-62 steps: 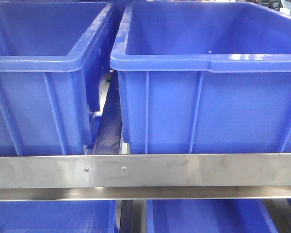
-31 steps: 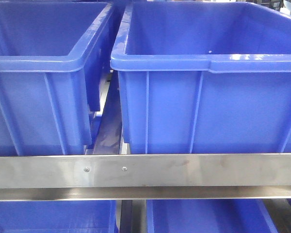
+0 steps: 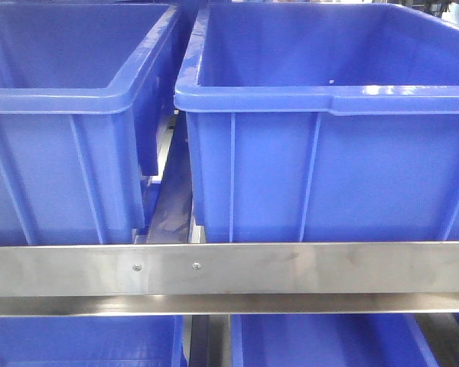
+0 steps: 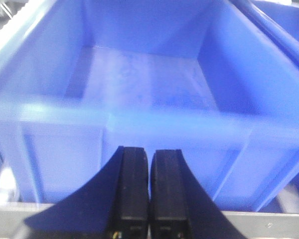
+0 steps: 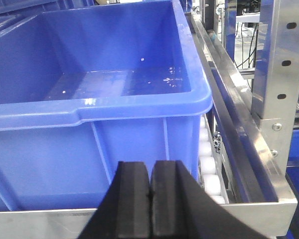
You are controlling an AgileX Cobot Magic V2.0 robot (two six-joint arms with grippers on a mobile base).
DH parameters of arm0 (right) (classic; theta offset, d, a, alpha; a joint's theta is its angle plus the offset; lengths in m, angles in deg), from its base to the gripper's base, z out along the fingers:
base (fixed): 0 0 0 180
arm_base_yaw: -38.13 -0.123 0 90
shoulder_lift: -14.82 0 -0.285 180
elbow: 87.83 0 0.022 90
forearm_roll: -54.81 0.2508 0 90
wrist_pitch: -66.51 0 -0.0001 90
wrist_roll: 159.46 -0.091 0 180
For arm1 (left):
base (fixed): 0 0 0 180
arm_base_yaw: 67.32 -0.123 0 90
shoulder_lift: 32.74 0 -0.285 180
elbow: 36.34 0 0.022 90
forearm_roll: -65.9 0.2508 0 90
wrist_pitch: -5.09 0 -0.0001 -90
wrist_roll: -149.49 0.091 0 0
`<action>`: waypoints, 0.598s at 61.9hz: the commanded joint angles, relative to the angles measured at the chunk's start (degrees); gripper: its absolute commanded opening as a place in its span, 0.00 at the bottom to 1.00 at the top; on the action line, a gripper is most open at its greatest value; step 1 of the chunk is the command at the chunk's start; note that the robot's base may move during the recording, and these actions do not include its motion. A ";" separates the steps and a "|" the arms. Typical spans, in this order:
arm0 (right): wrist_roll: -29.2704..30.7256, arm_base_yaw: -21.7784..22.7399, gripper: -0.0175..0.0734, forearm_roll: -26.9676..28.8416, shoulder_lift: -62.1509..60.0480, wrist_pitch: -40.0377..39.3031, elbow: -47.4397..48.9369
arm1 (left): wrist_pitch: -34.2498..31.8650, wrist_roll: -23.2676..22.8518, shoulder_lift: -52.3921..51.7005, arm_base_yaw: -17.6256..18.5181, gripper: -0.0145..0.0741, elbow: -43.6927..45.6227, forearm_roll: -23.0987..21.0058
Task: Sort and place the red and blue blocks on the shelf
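Nothing has moved since the earlier front frames: bins and crossbar sit exactly as before.

Front view: the shelf (image 3: 291, 267) shows its brushed-metal front crossbar running left-right across the frame, long axis horizontal, w/ two small screws left of centre. Behind and above it stand two dark-blue bins side by side, left bin (image 3: 69, 153) and right bin (image 3: 329, 153), a narrow gap btwn them. What shows of both interiors is bare blue plastic; the floors are mostly hidden by the front walls. Below the crossbar, rims of two lower bins (image 3: 321, 340) show. No arm in this view. Red and blue blocks not visible in any view.

Left wrist view: blurred. The left end effector (image 4: 149, 186) hangs in front of a blue bin's near wall, its two black fingers (image 4: 134, 189) pressed together w/ only a thin seam, nothing btwn them. Bin floor looks bare, scuffed pale.

Right wrist view: the right end effector (image 5: 150, 199) likewise has pads closed flat against each other, holding nothing, just before the right bin's front wall. Bin floor carries a few white specks only. To the right, white rollers (image 5: 209, 169) run along the shelf's side rail, w/ a perforated steel upright (image 5: 281, 64) beyond.
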 commanded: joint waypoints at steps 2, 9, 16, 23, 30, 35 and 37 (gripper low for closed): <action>0.37 0.23 0.25 0.22 -0.21 -5.05 1.34 | -7.63 -0.54 -3.42 -0.87 0.30 -2.35 -1.87; 0.37 0.23 0.25 0.22 -0.21 -5.05 1.34 | -8.60 -0.54 -6.83 -1.52 0.30 -5.29 -2.26; 0.37 0.23 0.25 0.22 -0.15 -5.06 1.34 | -9.27 -0.54 -7.40 -2.17 0.30 -6.85 -2.26; 0.37 0.23 0.25 0.22 -0.15 -5.06 1.34 | -10.14 -0.54 -7.52 -2.17 0.30 -7.82 -2.14; 0.37 0.23 0.25 0.22 -0.15 -5.06 1.34 | -9.44 -0.54 -7.52 -2.17 0.30 -7.91 -1.78; 0.37 0.23 0.25 0.22 -0.15 -5.06 1.34 | -9.55 -0.54 -7.52 -2.17 0.30 -7.91 -0.84; 0.37 0.23 0.25 0.22 -0.15 -5.06 1.34 | -9.55 -0.54 -7.52 -2.17 0.30 -7.91 -0.52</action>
